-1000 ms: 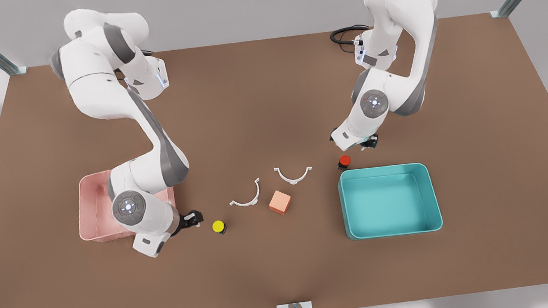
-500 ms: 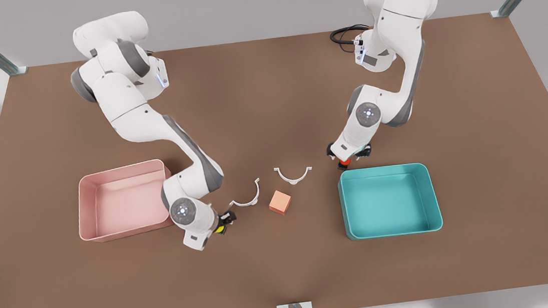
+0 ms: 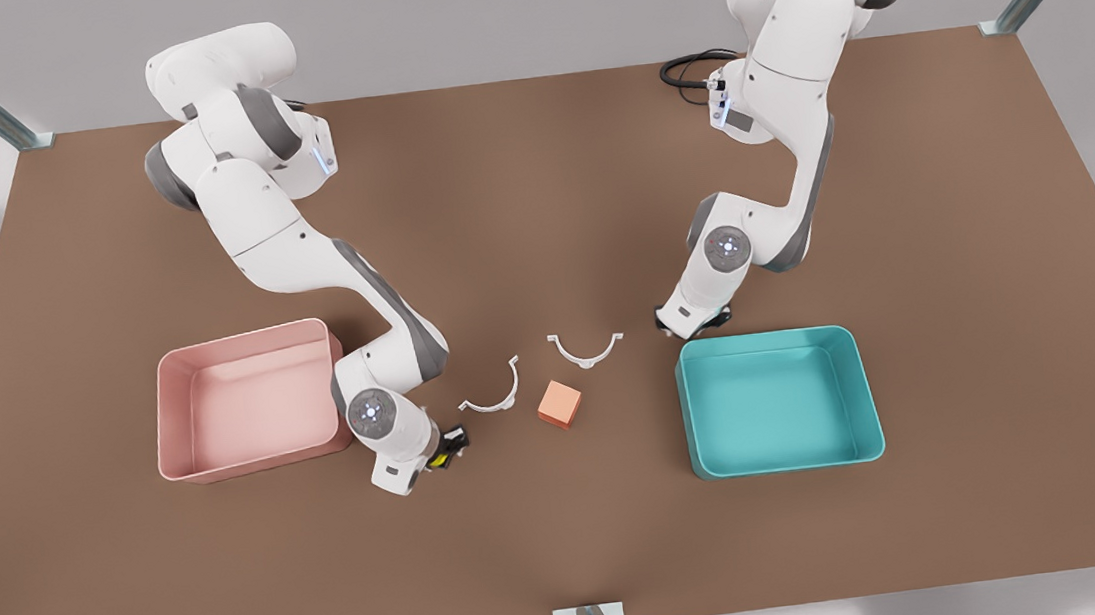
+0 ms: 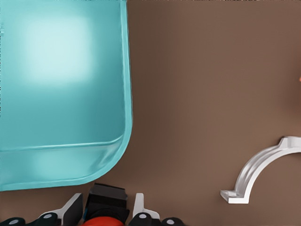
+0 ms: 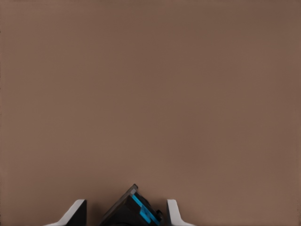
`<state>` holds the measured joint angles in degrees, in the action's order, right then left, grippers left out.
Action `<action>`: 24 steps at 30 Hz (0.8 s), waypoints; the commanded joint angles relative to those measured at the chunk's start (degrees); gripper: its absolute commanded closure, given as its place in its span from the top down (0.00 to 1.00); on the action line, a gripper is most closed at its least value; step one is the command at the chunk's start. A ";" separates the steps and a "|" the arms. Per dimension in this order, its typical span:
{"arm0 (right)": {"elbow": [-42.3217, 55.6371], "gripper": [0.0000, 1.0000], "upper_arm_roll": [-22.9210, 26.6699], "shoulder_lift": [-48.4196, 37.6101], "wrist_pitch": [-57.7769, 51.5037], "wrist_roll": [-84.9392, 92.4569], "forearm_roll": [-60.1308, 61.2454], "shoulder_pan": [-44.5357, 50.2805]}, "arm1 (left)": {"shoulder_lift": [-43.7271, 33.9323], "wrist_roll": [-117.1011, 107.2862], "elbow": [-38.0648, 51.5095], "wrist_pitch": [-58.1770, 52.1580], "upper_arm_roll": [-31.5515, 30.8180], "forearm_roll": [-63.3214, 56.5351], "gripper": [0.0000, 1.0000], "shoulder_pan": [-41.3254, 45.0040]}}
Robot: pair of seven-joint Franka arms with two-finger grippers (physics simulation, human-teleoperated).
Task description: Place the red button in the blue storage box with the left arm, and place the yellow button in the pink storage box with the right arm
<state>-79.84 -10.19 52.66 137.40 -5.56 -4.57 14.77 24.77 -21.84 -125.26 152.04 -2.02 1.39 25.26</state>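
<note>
The red button (image 4: 106,220) sits on the table just outside a corner of the blue storage box (image 4: 126,99). My left gripper (image 4: 107,209) is open, one finger on each side of the button's black base with a thin gap. On the front view's right, that left gripper (image 3: 696,321) is low beside the blue storage box (image 3: 687,404) and covers the button. On the front view's left, my right gripper (image 3: 449,448) is open and straddles the yellow button (image 3: 438,462), beside the pink storage box (image 3: 161,415). The right wrist view shows the button's black base (image 5: 131,209) between the fingers.
Two white curved clips (image 3: 494,398) (image 3: 587,349) and an orange-pink cube (image 3: 560,403) lie between the arms. One clip (image 4: 256,172) shows in the left wrist view. A black cable (image 3: 685,68) lies at the table's back edge.
Both grippers have come down over their buttons. The right arm swung away from the pink box to the yellow button; the left gripper dropped onto the red button, now covered in the front view.
</note>
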 commanded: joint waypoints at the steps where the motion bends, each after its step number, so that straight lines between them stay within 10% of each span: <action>1: 0.04 0.64 -0.01 -0.19 1.55 -0.24 0.00 0.00 | -0.16 -3.29 -0.07 0.98 0.00 -0.07 0.61 -0.04; 6: 0.30 0.42 -0.01 -0.45 1.46 -0.07 -0.08 -0.09 | -1.92 -3.29 -1.57 0.63 0.00 -0.07 0.53 0.05; 14: -11.03 0.43 -0.71 -20.66 -8.99 4.50 0.00 -9.58 | -16.95 -2.59 -0.52 -16.85 0.00 -0.16 0.53 -0.04; 23: -35.12 0.43 -6.16 -34.82 -4.34 11.80 0.00 -25.84 | 2.82 11.82 27.52 -22.05 0.62 -0.43 0.53 -10.93; 24: -35.73 0.43 -6.16 -34.73 -4.34 11.89 0.00 -26.45 | 4.05 11.82 27.96 -21.96 0.62 -0.43 0.76 -11.20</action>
<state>-115.11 -16.26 18.11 132.88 2.02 -3.43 -11.17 27.60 -20.08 -98.30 133.22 -1.42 1.15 14.59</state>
